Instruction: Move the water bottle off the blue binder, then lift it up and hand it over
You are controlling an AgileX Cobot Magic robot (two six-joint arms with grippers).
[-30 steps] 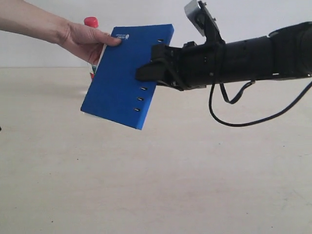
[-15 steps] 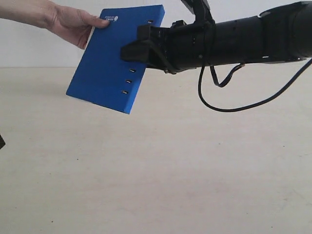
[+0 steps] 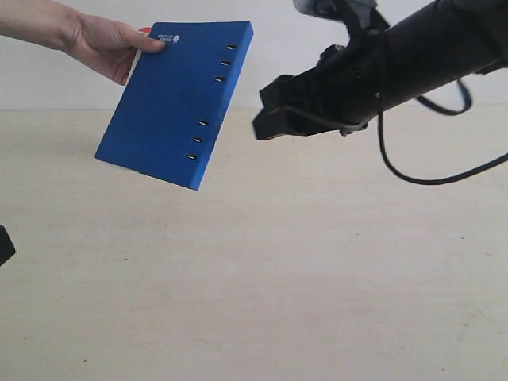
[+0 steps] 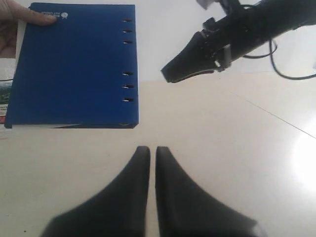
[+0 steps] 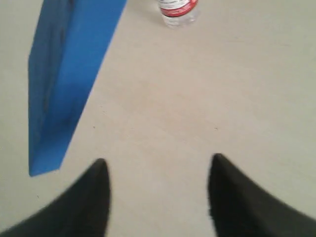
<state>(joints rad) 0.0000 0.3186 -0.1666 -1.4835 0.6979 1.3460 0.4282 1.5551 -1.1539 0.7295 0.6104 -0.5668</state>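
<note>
A person's hand (image 3: 103, 48) holds the blue binder (image 3: 175, 103) in the air by its logo corner, tilted, ring slots facing my right gripper. My right gripper (image 3: 263, 125) is open and hangs apart from the binder's slotted edge, holding nothing. In the right wrist view its fingers (image 5: 98, 177) are spread wide over bare table, with the binder (image 5: 64, 84) off to one side. The water bottle (image 5: 177, 9) shows only its lower part with the red-and-white label; a sliver of it (image 4: 4, 94) peeks from behind the binder (image 4: 74, 64). My left gripper (image 4: 149, 150) is shut and empty, raised well above the table.
A pale table (image 3: 302, 278) runs under everything, with a white wall behind it. The black right arm (image 3: 413, 63) and its hanging cable (image 3: 413, 178) cross the upper right. A dark corner of the left arm (image 3: 4, 244) shows at the left edge.
My right gripper has let go of the binder's slotted edge and drawn back to the right. The hand alone now holds the binder, which has shifted left and slightly up.
</note>
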